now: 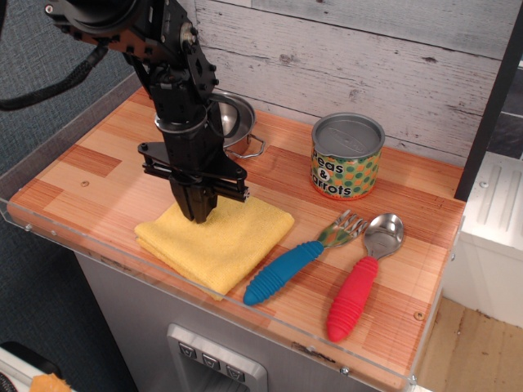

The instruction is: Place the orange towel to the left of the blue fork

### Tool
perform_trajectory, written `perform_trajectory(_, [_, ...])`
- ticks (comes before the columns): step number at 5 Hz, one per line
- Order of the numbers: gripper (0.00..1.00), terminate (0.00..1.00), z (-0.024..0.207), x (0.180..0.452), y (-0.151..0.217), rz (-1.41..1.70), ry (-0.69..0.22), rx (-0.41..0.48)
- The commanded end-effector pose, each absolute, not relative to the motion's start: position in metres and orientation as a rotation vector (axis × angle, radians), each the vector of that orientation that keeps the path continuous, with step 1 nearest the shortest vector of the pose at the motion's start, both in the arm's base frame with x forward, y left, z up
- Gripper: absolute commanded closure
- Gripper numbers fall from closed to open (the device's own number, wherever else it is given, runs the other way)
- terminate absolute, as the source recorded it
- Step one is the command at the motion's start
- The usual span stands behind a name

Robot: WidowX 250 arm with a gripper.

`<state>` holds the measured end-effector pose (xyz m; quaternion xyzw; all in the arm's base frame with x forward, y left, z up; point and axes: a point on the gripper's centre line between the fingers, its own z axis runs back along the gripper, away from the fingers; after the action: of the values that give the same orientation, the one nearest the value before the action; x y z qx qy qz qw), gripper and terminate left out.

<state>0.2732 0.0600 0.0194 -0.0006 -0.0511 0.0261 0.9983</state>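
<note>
Your black end effector (197,214) hangs tip-down over the far left part of the folded yellow-orange square towel (216,239). Its fingers look drawn close together, and no cloth is visibly pinched between them. Whether the tip touches the fabric or sits just above it, you cannot tell from this angle.

The towel lies flat on the wooden counter (98,163), and its right corner is just beside the ribbed handle of the blue fork (299,257), which sits to the right of the end effector. So the placement looks essentially done.

The main risk is a snag: if a fold clings to a finger as you rise, the towel could lift, drag or unfold. A sideways drift to the right could push cloth into the fork and on into the red-handled spoon (361,278) beyond it. Just behind the end effector stands the small steel pot (232,119); backing up carelessly could clip its rim or wire handle.
</note>
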Motion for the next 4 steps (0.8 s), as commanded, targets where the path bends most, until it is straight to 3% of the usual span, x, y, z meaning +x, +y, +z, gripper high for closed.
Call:
perform_trajectory(1, [1.0, 0.0, 0.022, 0.274, 0.067, 0.105, -0.112, -0.001])
perform_trajectory(4, [1.0, 0.0, 0.022, 0.275, 0.078, 0.188, -0.102, 0.01])
